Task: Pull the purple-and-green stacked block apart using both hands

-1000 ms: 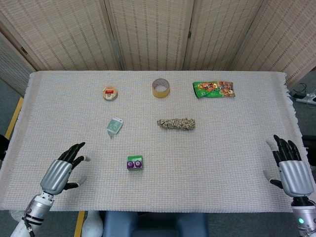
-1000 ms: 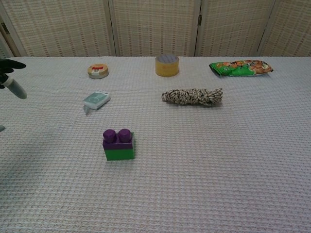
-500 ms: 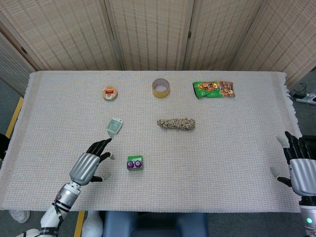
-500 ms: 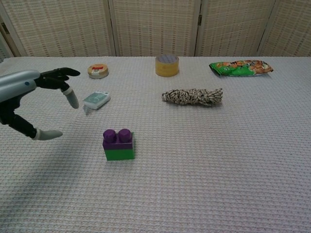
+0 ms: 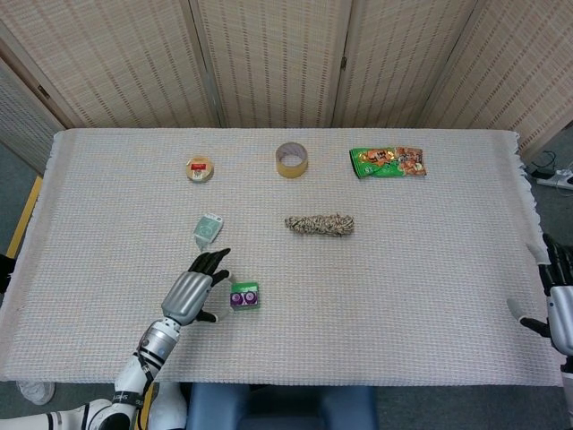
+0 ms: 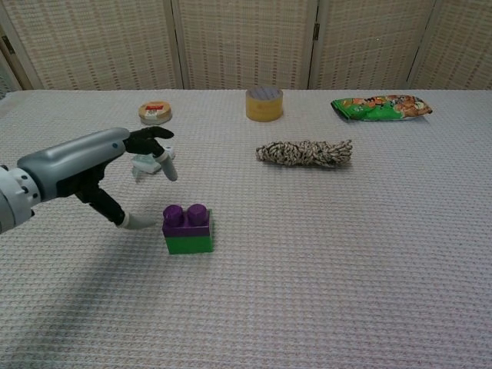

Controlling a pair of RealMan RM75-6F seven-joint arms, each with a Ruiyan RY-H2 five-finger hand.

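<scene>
The stacked block [image 5: 244, 296] [image 6: 187, 229] stands on the cloth near the table's front, a purple piece with two studs on a green piece. My left hand [image 5: 193, 293] [image 6: 92, 167] hovers just left of it, fingers spread and empty, the thumb tip almost at the block's left side. My right hand [image 5: 560, 305] sits at the far right edge of the head view, mostly cut off, fingers apart, far from the block. The chest view does not show it.
A small teal packet [image 5: 207, 229] [image 6: 151, 159] lies just behind my left hand. Further back are a rope bundle [image 5: 320, 224], a tape roll [image 5: 291, 159], a small round tin [image 5: 200, 168] and a green snack bag [image 5: 388, 162]. Woven screens stand behind the table.
My left hand has swept rightward across the cloth to just beside the block. My right hand has drifted further right, toward the frame edge. The block has not moved.
</scene>
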